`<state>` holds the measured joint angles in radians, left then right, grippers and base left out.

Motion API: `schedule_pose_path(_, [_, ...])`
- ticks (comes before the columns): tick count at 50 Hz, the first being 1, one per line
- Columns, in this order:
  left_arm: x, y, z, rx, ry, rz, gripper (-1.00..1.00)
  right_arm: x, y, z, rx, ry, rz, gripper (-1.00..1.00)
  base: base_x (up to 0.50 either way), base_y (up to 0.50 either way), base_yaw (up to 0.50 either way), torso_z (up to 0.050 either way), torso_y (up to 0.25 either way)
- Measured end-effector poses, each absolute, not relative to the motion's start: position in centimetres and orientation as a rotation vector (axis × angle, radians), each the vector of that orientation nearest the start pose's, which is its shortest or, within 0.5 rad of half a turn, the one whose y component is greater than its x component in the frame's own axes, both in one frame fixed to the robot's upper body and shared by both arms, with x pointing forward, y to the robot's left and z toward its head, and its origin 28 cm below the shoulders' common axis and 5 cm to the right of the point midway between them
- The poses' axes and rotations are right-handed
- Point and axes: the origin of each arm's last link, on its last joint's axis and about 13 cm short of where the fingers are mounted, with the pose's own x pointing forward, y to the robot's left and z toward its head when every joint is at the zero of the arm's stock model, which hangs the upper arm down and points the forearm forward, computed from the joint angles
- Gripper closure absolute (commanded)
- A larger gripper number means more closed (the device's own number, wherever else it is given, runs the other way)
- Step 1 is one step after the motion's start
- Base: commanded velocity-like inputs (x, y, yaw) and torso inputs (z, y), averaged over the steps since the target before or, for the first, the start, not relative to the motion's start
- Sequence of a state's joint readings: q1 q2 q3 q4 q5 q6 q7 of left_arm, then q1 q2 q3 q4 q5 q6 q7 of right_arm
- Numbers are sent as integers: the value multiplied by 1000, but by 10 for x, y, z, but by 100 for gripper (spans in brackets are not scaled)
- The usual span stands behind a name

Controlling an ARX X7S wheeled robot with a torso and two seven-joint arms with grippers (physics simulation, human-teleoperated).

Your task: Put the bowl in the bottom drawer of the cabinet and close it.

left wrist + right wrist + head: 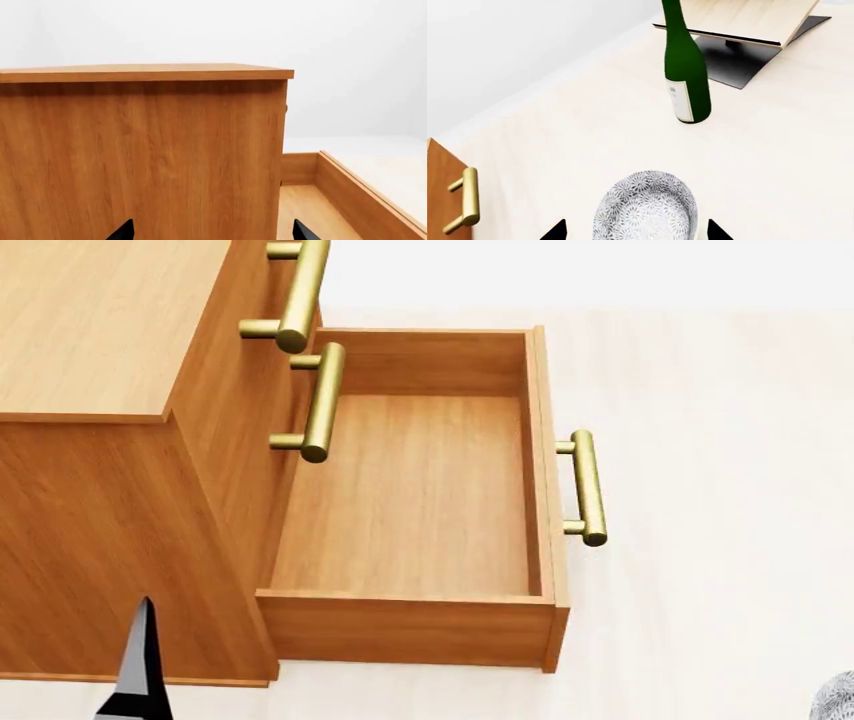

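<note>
Your right gripper (636, 234) is still short of the bowl (646, 210), its 2 dark fingertips spread wide and touching nothing, so nothing is held yet. The bowl sits upright on the pale tabletop (574, 135), near the brass handle (468, 207) of the bottom drawer (414, 500), which stands pulled out and bare inside. If you come down off-centre, 1 fingertip will likely strike the rim and tip or skid the bowl across the smooth top; a pinch on that curved wall may also squeeze it out of the jaws. Beyond the bowl stands a green bottle (686, 75), with a pale wood rack (754, 22) behind it: a wide swing on the lift could knock the bottle over. On the carry, mind the drawer's front wall and its handle, since a low pass could clip them and nudge the drawer. Your left gripper (212, 231) also shows 2 tips set apart, holding nothing, close against the side of the cabinet (140, 160); any drift there could scrape the panel.
</note>
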<state>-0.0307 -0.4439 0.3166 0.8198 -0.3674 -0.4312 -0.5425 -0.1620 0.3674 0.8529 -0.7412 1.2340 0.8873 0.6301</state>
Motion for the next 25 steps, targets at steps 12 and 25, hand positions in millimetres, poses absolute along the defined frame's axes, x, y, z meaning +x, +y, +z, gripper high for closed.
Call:
schedule_pose_path(12, [167,196,140,10,-253,-42,-100,135,-219,144,550,112,-492,-100,0,0,0,0,0])
schedule_pose_path(25, [167,196,141,9,-254,-41,-100,142,-224,139,679,94,-464,-100,0,0,0,0,0])
